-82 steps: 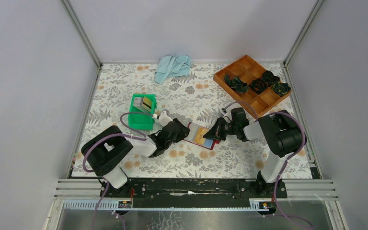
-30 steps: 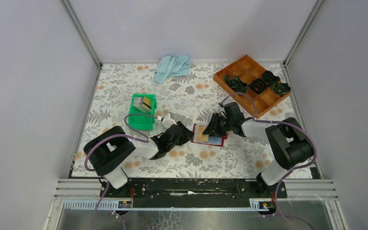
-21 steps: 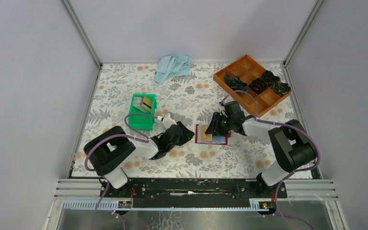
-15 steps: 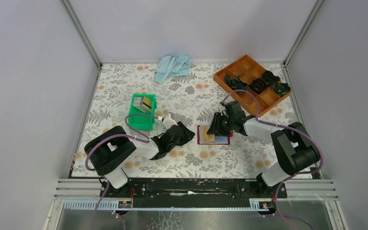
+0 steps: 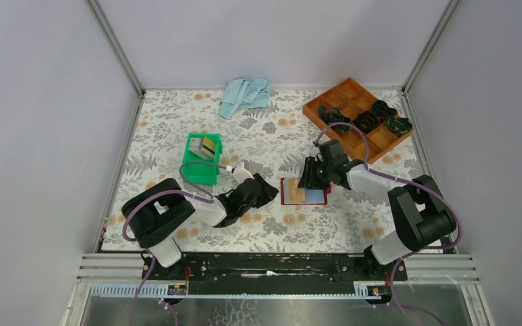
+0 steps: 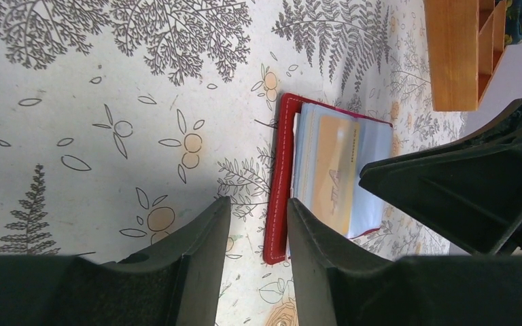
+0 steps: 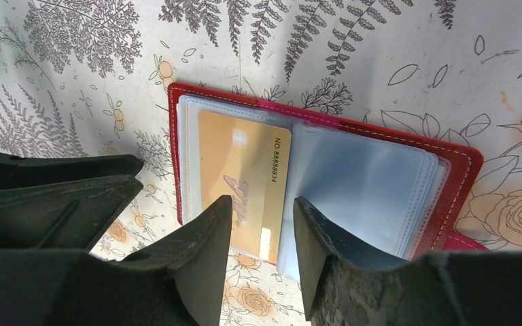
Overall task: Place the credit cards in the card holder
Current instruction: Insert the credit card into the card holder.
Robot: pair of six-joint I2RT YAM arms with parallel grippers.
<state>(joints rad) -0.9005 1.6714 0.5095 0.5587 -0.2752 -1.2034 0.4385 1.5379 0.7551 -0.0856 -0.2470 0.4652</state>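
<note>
The dark red card holder [image 5: 304, 201] lies open and flat on the table, its pale blue sleeves facing up. One gold credit card [image 7: 241, 170] rests on its left page, also seen as the gold credit card [image 6: 336, 173]. My right gripper [image 7: 262, 204] hovers open just above that card, holding nothing. My left gripper [image 6: 258, 204] is open and low on the table. The holder's red edge [image 6: 279, 183] lies just ahead of its gap, untouched. Seen from above, the left gripper [image 5: 269, 193] is left of the holder. The right gripper [image 5: 309, 182] is over its far side. More credit cards [image 5: 209, 145] stand in the green bin.
The green bin [image 5: 199, 170] stands left of centre, behind the left arm. An orange compartment tray [image 5: 351, 115] with dark bundles sits at the back right. A blue cloth [image 5: 245, 95] lies crumpled at the back edge.
The card holder has slid right, turned square and come away from the left gripper. The right gripper has opened a little and drawn back, leaving the gold card on the holder.
</note>
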